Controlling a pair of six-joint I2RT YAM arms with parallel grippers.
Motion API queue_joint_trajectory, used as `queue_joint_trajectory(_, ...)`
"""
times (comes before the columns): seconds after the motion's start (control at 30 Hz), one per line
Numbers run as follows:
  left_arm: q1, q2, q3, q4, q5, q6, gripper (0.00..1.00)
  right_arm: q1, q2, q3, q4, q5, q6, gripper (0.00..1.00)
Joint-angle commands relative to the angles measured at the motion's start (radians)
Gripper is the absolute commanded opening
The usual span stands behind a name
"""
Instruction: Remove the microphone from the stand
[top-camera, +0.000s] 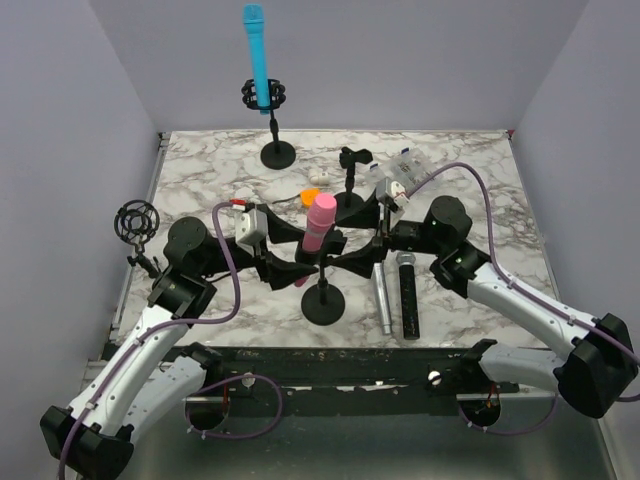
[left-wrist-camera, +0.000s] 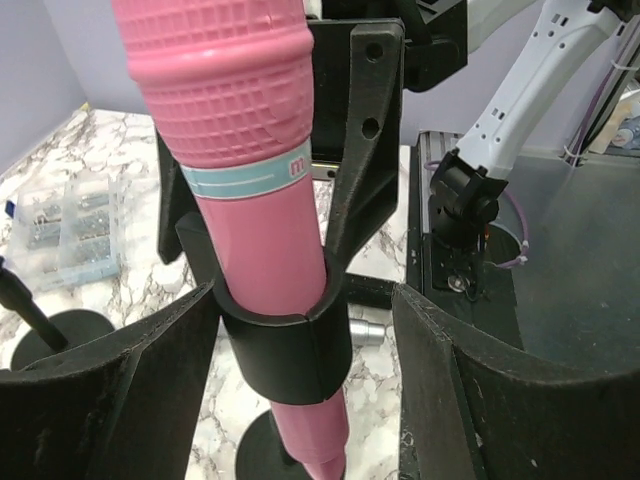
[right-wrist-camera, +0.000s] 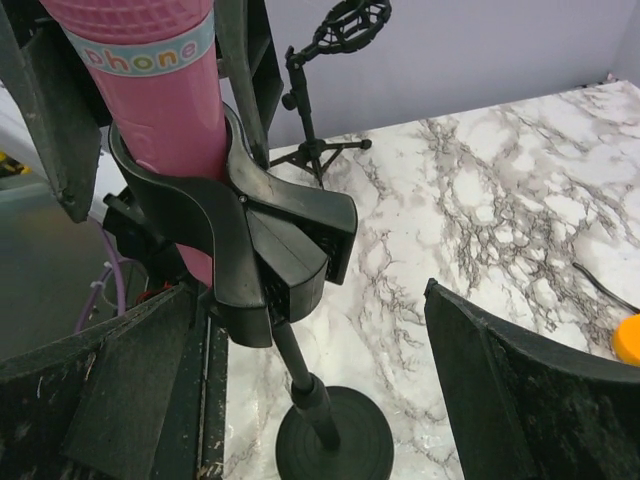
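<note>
The left gripper (left-wrist-camera: 300, 375) and right gripper (right-wrist-camera: 310, 390), both spread, straddle the clip (right-wrist-camera: 262, 240) of the stand (top-camera: 324, 303) holding the microphone (top-camera: 320, 222).

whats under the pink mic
A black clip wraps the pink microphone. Below it are the stand's pole and round base on the marble table. The clip covers part of the microphone's body.
</note>
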Motion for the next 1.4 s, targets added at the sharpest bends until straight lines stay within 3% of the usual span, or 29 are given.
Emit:
queue_joint_trajectory(0.0,-0.035,-0.011,0.048,-0.104,-0.141,-0.013,0.69,-0.029,0.039,0.069,0.01,-0.137,-0.016,1.0)
queue_joint_trajectory(0.37,-0.08,0.033,0.177,-0.212,-0.237,-0.161,0.7,-0.045,0.152,0.118,0.128,-0.305,0.06,1.0)
queue_joint_trajectory(0.77,-0.243,0.086,0.21,-0.212,-0.519,-0.167,0.72,-0.045,0.227,0.118,0.363,-0.41,0.287,0.98)
queue_joint_trajectory(1.17,-0.264,0.123,0.249,-0.211,-0.547,-0.179,0.58,-0.043,0.253,0.102,0.477,-0.42,0.38,0.88)
queue_joint_trajectory(1.37,-0.272,0.136,0.26,-0.217,-0.546,-0.182,0.57,-0.043,0.271,0.111,0.445,-0.416,0.353,0.92)
